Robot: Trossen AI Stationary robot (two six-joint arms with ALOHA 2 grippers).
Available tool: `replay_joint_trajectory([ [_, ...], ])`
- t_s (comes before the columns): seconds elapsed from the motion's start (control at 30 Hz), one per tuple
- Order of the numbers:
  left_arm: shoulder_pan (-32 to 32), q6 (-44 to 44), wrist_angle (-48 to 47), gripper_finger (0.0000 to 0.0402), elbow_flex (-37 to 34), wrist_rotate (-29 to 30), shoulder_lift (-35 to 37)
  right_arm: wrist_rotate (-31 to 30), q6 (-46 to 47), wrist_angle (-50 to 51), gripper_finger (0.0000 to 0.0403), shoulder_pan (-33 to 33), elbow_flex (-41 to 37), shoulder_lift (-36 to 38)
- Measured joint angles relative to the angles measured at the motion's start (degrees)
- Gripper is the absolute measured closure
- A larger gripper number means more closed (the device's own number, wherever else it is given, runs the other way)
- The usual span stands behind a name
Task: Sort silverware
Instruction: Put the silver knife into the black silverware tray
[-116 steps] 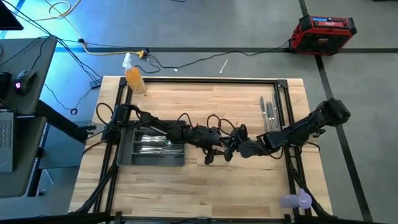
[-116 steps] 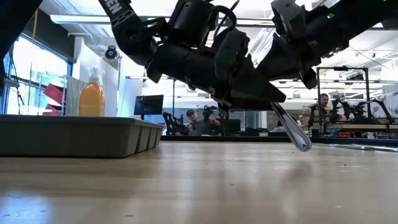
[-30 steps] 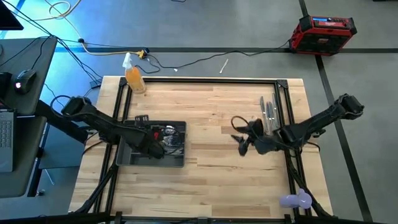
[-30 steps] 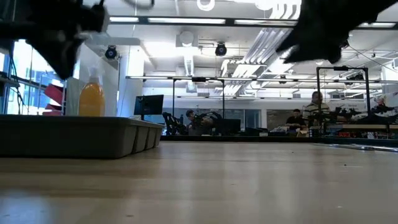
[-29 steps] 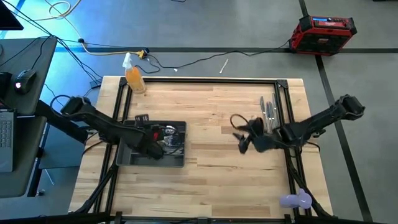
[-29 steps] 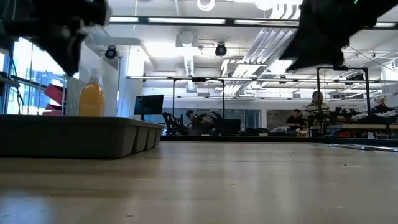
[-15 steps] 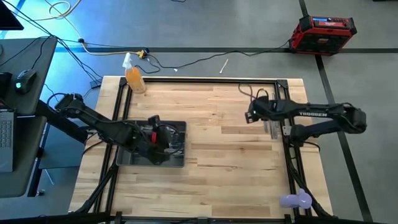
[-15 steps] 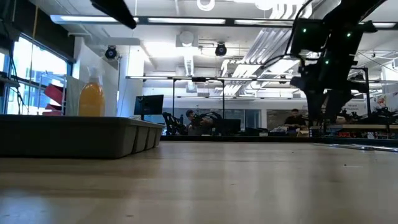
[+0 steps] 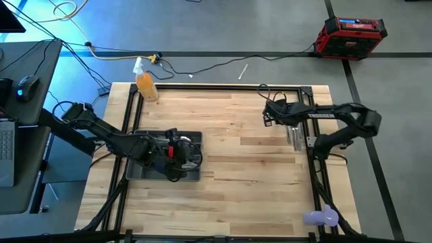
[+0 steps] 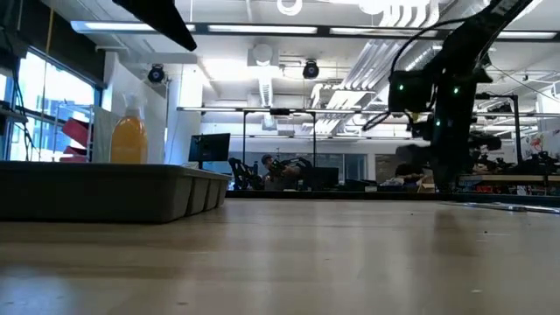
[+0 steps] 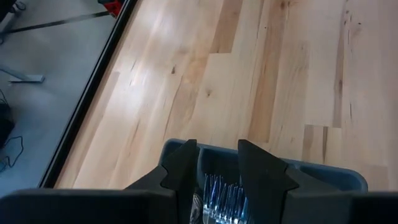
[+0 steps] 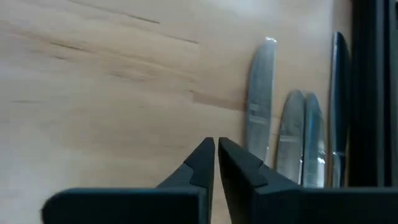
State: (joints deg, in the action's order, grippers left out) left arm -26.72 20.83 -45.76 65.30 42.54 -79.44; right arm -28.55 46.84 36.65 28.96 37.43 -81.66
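Observation:
Several silver knives (image 9: 292, 125) lie flat side by side on the table near its right edge; they also show in the right wrist view (image 12: 260, 121). More silverware (image 11: 221, 196) lies in the dark grey tray (image 9: 155, 177) at the table's left. My left gripper (image 9: 179, 152) hovers open and empty over the tray's right end (image 11: 217, 167). My right gripper (image 9: 268, 118) points down, shut and empty, just left of the knives (image 12: 216, 149). It hangs above the table in the low view (image 10: 442, 179).
An orange bottle (image 9: 145, 84) stands at the far left corner. A purple object (image 9: 320, 217) lies at the near right edge. A black frame rail (image 9: 312, 128) runs just right of the knives. Bare wood lies between tray and knives. People sit in the room behind.
My right gripper has swung from the table's middle toward the far right, turned to point down, and come beside the knives. My left gripper has shifted toward the left over the tray.

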Motion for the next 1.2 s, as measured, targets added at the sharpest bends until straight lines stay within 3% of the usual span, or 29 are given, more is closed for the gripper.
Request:
replay_joint_trajectory([
  [0.37, 0.01, 0.01, 0.03, 0.0303, 0.00, 0.17, 0.00, -5.29, 1.98, 1.45, 0.0403, 1.51, 0.31, -13.30],
  [0.5, 0.02, -0.02, 0.04, 0.0303, 0.00, 0.26, -0.02, -5.27, 0.71, 2.97, 0.0403, -0.46, 0.95, -12.94],
  [0.6, 0.02, -0.02, 0.02, 0.0303, 0.00, 0.48, -0.04, -3.93, 1.92, 10.51, 0.0403, -2.08, 2.97, -10.67],
  [0.77, 0.17, 0.02, -0.02, 0.0303, 0.00, 0.47, -0.07, -7.26, 3.66, 17.42, 0.0403, -0.52, 5.23, -7.85],
  [1.2, -0.07, 0.41, 0.24, 0.0303, 0.00, -0.02, -0.09, -2.99, 4.29, 14.55, 0.0403, -2.85, 2.93, -12.92],
])
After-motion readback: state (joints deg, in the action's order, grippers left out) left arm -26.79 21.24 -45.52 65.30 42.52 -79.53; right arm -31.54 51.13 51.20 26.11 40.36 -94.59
